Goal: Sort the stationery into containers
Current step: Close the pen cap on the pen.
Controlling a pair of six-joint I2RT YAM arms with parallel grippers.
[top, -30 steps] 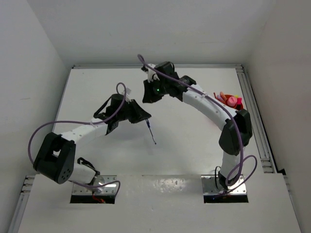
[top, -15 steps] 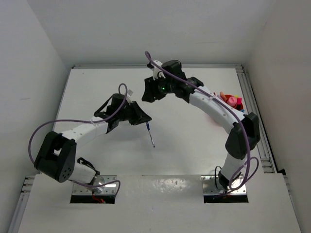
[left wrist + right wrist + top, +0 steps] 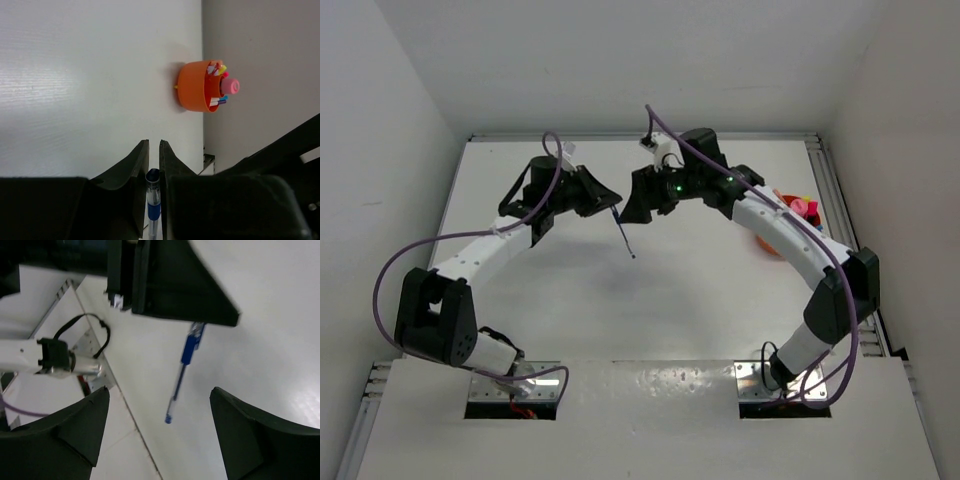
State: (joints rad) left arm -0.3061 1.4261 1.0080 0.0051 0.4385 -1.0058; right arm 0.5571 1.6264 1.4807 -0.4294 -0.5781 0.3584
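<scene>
Left wrist view: left gripper [image 3: 154, 145] clamped on the blue pen [image 3: 153, 205] by its top end, tip hanging free over mid table [image 3: 700, 290], likely for a handover; right gripper [image 3: 638, 205] gapes wide beside it, holding nothing. Beyond, orange bowl [image 3: 192, 92] at the table's right edge, crammed with markers [image 3: 216, 67] and a pink-capped bottle [image 3: 230, 86]

White matte table [image 3: 570, 300], viewed from above, with white walls at 9, 12 and 3 o'clock and a metal rail [image 3: 820, 165] along its 3 o'clock edge. One object stands directly on the surface: a round orange bowl [image 3: 194, 92], upright, between 2 and 3 o'clock, close to the rail and well apart from the table's middle. At the near edge lie the left mounting plate [image 3: 515, 392] at 7 o'clock and the right mounting plate [image 3: 785, 392] at 5 o'clock.
</scene>
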